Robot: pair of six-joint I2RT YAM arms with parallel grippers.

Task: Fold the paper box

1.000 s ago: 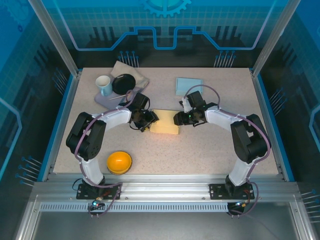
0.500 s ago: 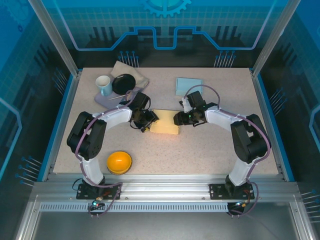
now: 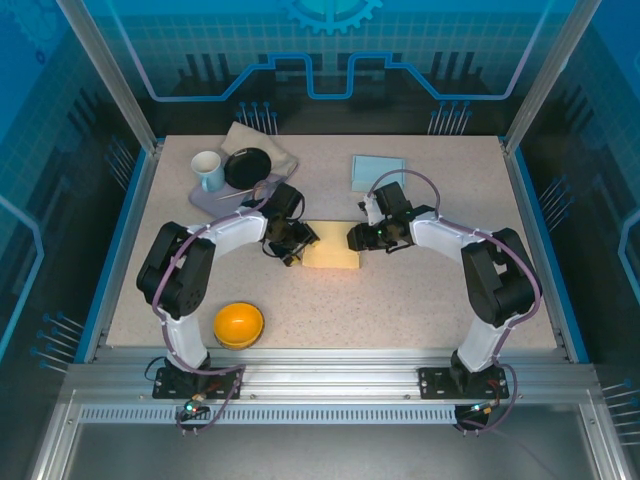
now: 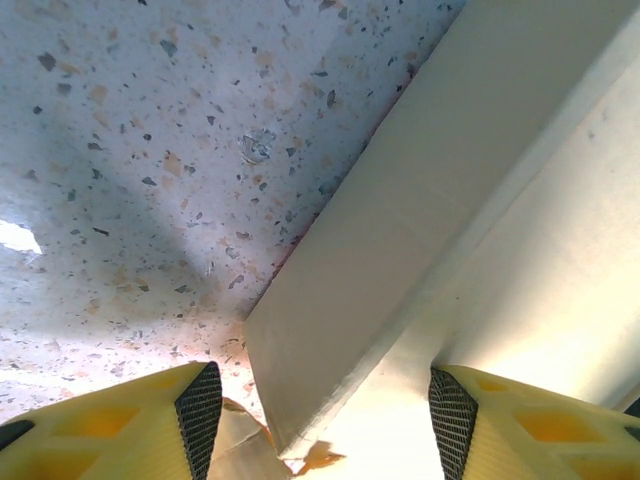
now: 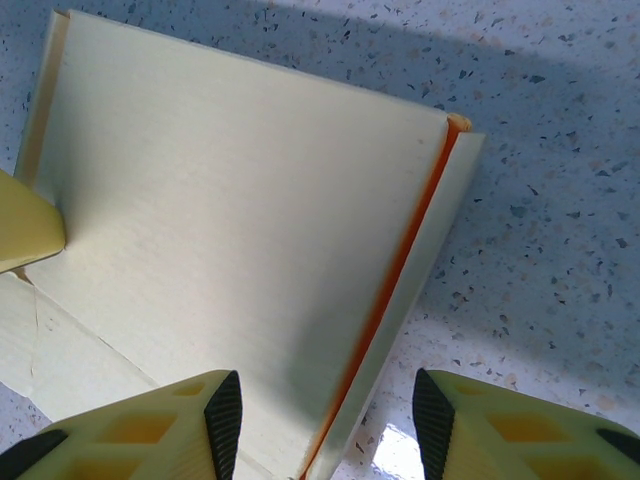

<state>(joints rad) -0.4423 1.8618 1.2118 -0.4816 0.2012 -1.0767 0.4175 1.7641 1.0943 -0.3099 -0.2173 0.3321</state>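
The left gripper (image 4: 325, 410) has its fingers (image 4: 200, 405) apart. A corner of the paper box (image 4: 450, 220) sits in the gap, and neither pad presses on it, so nothing is gripped. The right gripper (image 5: 327, 415) is parted too and straddles the box's short edge, where an orange line runs along a seam. There is bare table between the box and one pad.

From above, the left gripper (image 3: 303, 243) and right gripper (image 3: 355, 238) face each other across the paper box (image 3: 332, 257), one at each short end. The box lies in the middle of the table (image 3: 420, 300).

The paper box (image 5: 230, 200) looks partly made. A broad pale-yellow panel is folded over and one wall stands up from the table. A loose strip lies flat at its lower left in the right wrist view, and a small crumpled flap shows beneath the corner in the left wrist view. I judge the main folds done, with the end flaps left to tuck in and close.

The table is a pale speckled slab. An orange bowl (image 3: 239, 323) sits by the near edge toward the left. A mug (image 3: 207, 170) and a black dish (image 3: 247, 167) rest on a cloth (image 3: 262, 140) at the far-left corner. A light blue sheet (image 3: 377, 171) lies near the far edge, right of centre. Aluminium posts and blue patterned panels enclose the cell.
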